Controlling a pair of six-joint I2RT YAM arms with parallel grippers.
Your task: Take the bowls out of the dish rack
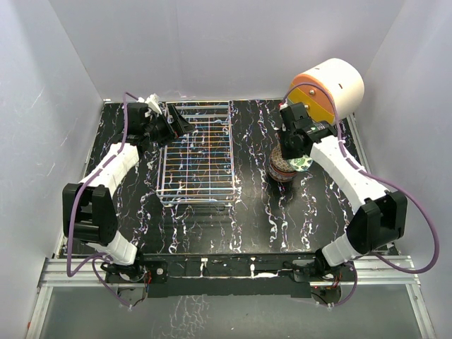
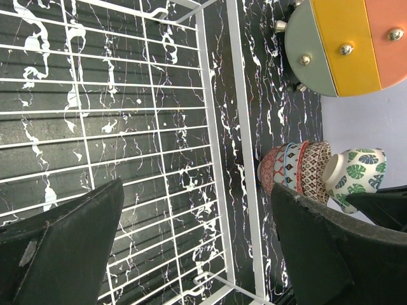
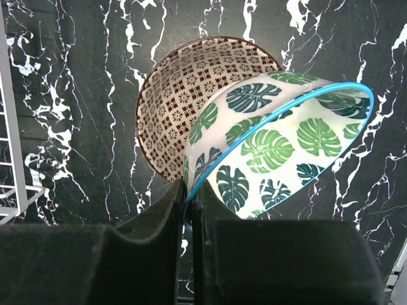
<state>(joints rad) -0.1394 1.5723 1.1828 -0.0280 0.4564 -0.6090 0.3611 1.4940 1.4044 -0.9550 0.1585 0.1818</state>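
Right claw: closed on the rim of the leaf-print bowl, one finger inside the bowl and one outside. The bowl is tilted over the stack of bowls, which stands on the bench right of centre (whether the two touch cannot be told). The top of the stack is the brown-patterned bowl.

Left claw: jaws wide, at the upper left corner of the dish rack. The rack lies left of centre, well apart from the stack.

A white-and-orange drawer cylinder lies on the black marbled table.
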